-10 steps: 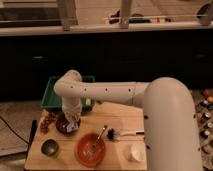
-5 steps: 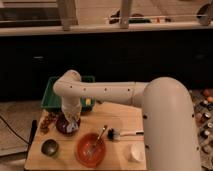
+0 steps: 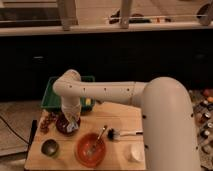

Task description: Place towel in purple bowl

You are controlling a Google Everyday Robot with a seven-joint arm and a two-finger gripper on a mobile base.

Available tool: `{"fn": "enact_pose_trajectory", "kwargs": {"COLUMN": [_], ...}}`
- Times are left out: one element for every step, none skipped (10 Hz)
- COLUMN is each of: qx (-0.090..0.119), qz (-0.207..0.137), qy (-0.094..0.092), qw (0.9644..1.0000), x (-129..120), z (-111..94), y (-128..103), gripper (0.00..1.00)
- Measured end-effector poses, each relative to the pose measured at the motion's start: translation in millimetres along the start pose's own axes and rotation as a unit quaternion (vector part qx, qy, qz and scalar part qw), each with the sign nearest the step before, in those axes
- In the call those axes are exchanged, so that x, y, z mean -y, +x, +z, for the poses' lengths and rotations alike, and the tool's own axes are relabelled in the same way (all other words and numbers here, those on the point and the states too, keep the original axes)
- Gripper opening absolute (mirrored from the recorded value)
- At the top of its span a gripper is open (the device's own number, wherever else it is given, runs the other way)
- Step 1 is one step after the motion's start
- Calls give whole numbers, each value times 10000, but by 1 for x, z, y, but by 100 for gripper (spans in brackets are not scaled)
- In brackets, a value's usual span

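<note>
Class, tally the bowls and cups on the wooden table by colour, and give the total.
purple bowl: 1, with the gripper right above it
orange bowl: 1
greenish bowl: 1
white cup: 1
Total: 4

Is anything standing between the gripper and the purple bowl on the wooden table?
Yes, a white-and-blue cloth is. The gripper hangs right over the dark purple round bowl. The orange round bowl and the small grey metal bowl sit apart, nearer the front edge.
</note>
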Motion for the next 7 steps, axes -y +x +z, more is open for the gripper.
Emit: {"fn": "enact_pose_trajectory", "kwargs": {"qx": [-13, -31, -54, -64, -71, -80, -82], "qz": [4, 18, 26, 23, 19, 14, 11], "qy": [-5, -13, -18, -21, -21, -20, -17], "qw": [10000, 10000, 10000, 10000, 10000, 10000, 10000], "x": [1, 0, 0, 1, 2, 3, 3], "z": [-1, -1, -2, -3, -3, -3, -4], "y": [0, 2, 3, 4, 5, 7, 8], "gripper": [54, 64, 75, 80, 80, 80, 80]}}
